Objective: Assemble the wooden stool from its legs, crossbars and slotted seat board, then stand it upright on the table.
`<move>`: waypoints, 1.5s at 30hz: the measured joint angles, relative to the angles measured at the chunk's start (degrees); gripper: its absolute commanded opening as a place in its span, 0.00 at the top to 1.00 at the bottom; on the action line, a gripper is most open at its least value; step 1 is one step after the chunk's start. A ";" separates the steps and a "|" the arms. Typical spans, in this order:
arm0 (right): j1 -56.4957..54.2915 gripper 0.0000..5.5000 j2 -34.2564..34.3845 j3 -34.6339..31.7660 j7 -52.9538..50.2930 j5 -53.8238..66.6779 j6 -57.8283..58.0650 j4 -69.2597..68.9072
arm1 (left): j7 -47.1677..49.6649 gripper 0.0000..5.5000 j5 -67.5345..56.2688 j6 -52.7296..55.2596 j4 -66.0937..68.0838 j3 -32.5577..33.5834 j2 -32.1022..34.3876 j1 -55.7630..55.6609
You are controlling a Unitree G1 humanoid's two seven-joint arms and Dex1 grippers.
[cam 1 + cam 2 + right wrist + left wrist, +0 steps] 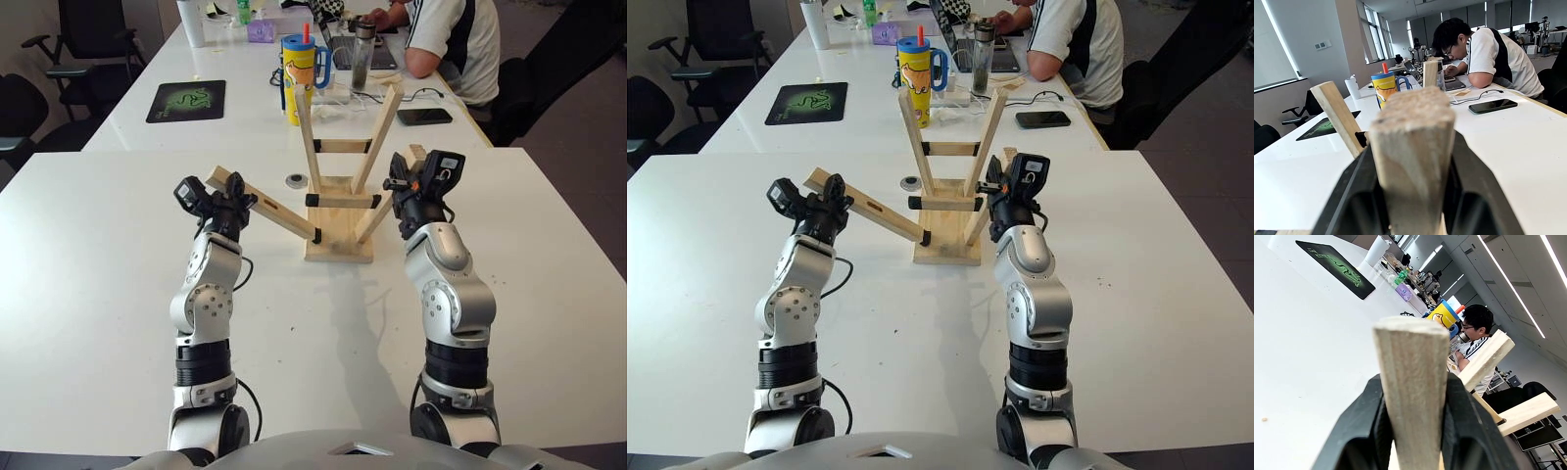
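Left claw (227,199): left of centre in the head view, clenched on the outer end of the left leg (279,212); at the wrist, dark fingers (1359,431) press both flat sides of the wood.
Right claw (409,186): right of centre, grasping the upper end of the right leg (375,221), with fingers (1352,200) tight on either side.
Held legs: both slant down and inward to the seat board; the left one lies lower and flatter.
Seat board (339,249): flat on the white bench (98,255) at mid-frame, between the claws, so the stool is upside down.
Rear legs (310,137): two rise from the board, spreading apart upward, joined by an upper crossbar (344,146); a lower crossbar (343,201) sits on the held right leg.
Round thing (295,180): small, on the bench just left of the seat board's far end.
Far bench (245,108): upper frame, carrying a dark mat (186,100), a yellow-blue mug (302,69) and a phone (424,117).
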 measured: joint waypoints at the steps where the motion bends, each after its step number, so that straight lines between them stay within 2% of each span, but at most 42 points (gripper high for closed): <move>1: 0.08 0.81 0.09 0.00 0.00 -0.01 -0.31 0.11 | -0.37 0.81 0.52 -0.40 0.52 0.00 -0.18 -0.25; 17: 0.12 0.81 1.11 0.21 0.02 -1.28 -2.53 1.49 | -2.01 0.81 10.40 -7.88 4.58 -4.76 -1.06 -1.33; 23: 0.27 0.81 1.87 0.26 0.04 -1.75 -2.51 1.27 | 3.53 0.81 9.58 -6.86 4.59 -4.04 -2.11 -2.25; 31: 0.74 0.81 1.97 1.07 0.02 -2.14 -1.94 0.43 | 5.47 0.81 17.77 -3.62 -2.46 -14.03 0.93 -0.01; 35: 1.80 0.81 1.80 1.47 0.02 -2.09 -0.95 -1.15 | 5.39 0.81 21.52 -3.59 -7.84 -19.03 2.57 5.25; 45: 3.25 0.81 1.37 3.20 0.18 -2.08 0.36 -3.53 | 5.45 0.81 28.33 -1.70 -11.15 -24.45 3.41 6.59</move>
